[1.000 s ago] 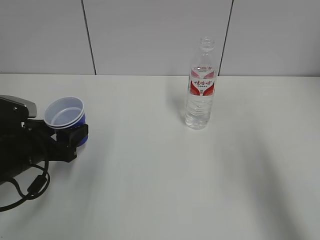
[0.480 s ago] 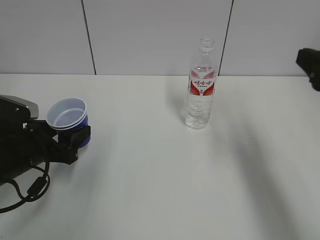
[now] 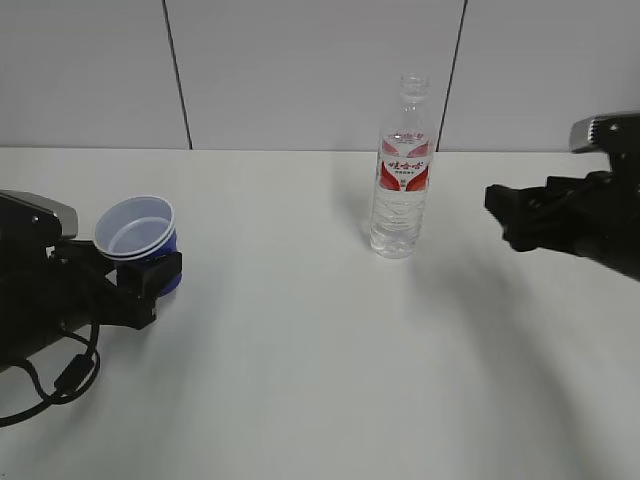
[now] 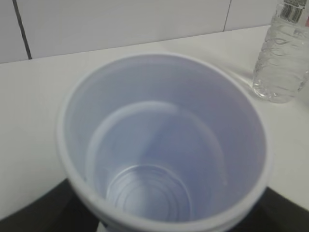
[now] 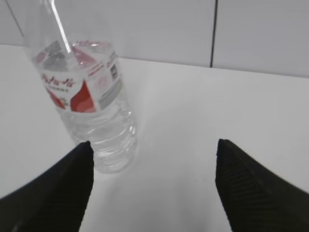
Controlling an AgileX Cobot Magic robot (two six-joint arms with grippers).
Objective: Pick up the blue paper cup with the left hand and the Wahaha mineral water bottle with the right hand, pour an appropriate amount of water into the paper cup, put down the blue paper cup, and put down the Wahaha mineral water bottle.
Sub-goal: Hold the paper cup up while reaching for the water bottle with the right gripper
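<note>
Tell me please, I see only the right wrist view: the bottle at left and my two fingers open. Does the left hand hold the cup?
Observer: Yes. In the exterior view, the left hand grips the cup, far left of the bottle.
Operator: Is there water in the cup?
Observer: No. The left wrist view looks straight into it, and it is empty.
Operator: Does my right hand touch the bottle?
Observer: No. In the exterior view, the right hand is to the right of the bottle, with a clear gap between them.
</note>
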